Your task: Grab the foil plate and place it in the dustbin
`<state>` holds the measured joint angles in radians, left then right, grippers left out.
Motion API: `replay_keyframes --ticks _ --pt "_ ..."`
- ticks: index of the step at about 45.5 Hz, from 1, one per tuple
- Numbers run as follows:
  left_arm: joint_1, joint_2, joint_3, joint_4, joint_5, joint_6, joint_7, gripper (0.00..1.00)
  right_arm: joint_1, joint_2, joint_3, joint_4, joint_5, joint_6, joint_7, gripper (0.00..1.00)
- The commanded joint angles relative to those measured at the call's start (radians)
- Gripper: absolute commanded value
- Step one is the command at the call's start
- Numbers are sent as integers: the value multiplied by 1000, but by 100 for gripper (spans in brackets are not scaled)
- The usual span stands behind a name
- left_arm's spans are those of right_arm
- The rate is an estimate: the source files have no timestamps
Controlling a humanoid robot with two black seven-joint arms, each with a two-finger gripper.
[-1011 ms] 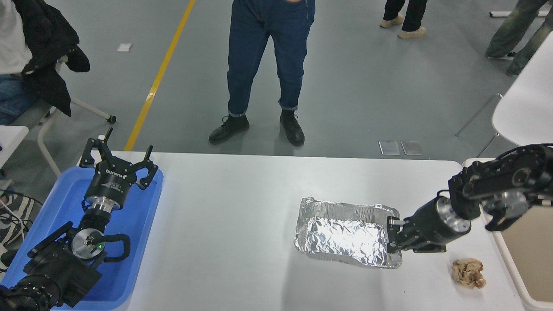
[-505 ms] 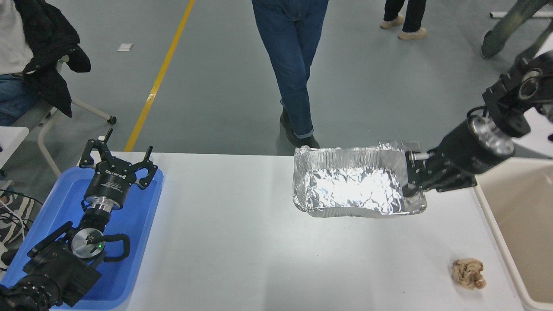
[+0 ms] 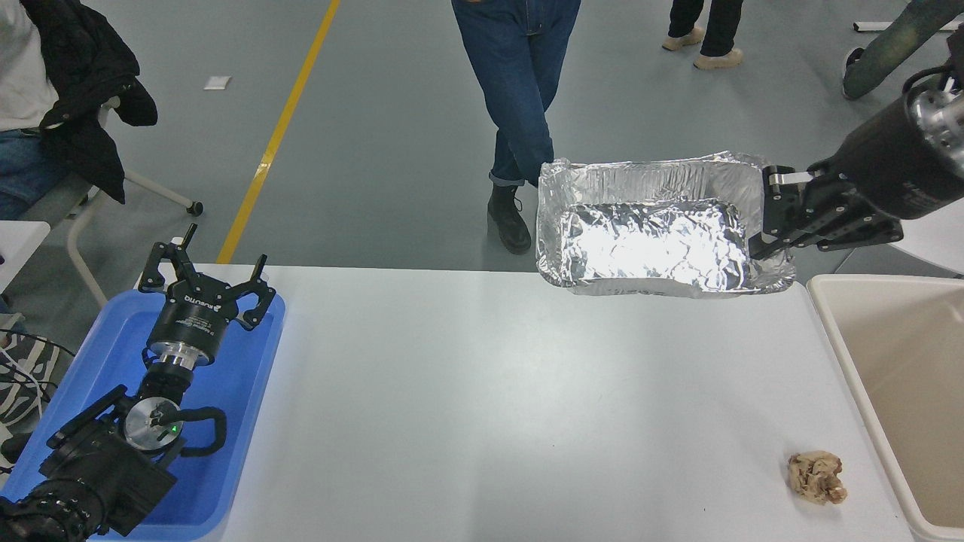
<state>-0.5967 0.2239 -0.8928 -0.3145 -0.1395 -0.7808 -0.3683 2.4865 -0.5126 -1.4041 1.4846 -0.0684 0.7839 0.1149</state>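
Observation:
The foil plate (image 3: pixel 655 233) is a shiny crinkled silver tray, held high in the air over the table's far right part. My right gripper (image 3: pixel 770 218) comes in from the upper right and is shut on the plate's right rim. The dustbin (image 3: pixel 832 331) is a large beige bin at the table's right edge, below and to the right of the plate. My left gripper (image 3: pixel 203 282) is parked open over a blue tray at the lower left.
A blue plastic tray (image 3: pixel 248 406) lies at the table's left end under the left arm. A small crumpled brown paper ball (image 3: pixel 816 476) lies near the front right, beside the bin. A person in jeans (image 3: pixel 520 98) stands at the far side.
My right gripper has lifted the foil plate off the table and carried it up and to the right, toward the bin. The person at the far side has stepped right.

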Motion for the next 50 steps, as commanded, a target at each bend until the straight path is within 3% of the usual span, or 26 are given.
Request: replay_keyframes --ticks 1,16,30,42,50 --pt "0 0 0 0 0 0 0 100 9 -99 -134 -10 1 1 -1 0" --pt "0 0 0 0 0 0 -1 100 3 -285 -418 -67 -68 1 -3 0" --pt "0 2 0 0 0 0 -1 100 -78 -455 -490 -239 -116 1 -4 0" --pt "2 2 0 0 -2 0 -1 100 -296 -567 -412 -316 24 1 -4 0" --pt "2 2 0 0 -2 2 -1 100 -602 -577 -222 -429 137 1 -4 0"
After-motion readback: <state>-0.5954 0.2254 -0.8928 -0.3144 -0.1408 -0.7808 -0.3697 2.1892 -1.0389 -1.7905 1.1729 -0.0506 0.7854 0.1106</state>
